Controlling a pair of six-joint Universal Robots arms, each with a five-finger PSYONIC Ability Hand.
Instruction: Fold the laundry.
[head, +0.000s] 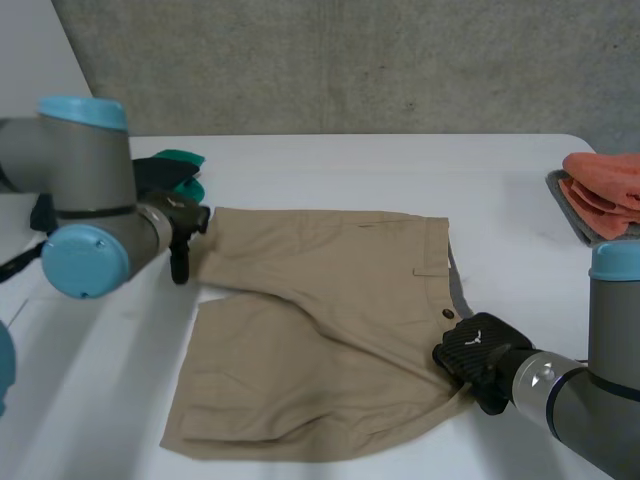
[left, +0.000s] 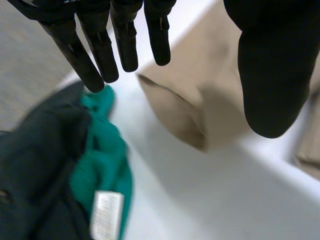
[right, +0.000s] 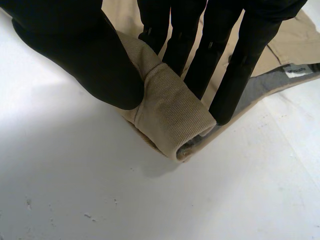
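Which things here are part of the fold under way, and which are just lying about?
In the job: khaki shorts, spread out; right hand, pinching their waistband corner; left hand, open over a leg corner.
Lying about: green and dark garment beside the left hand; orange cloth on a folded grey cloth.

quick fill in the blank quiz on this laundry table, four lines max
1. The right hand pinches the shorts at their ____.
2. The left hand, fingers straight, holds ____.
3. The bright garment at the left hand's fingertips is ____.
4. The folded cloth on the grey one is ____.

Missing words: waistband; nothing; green; orange.
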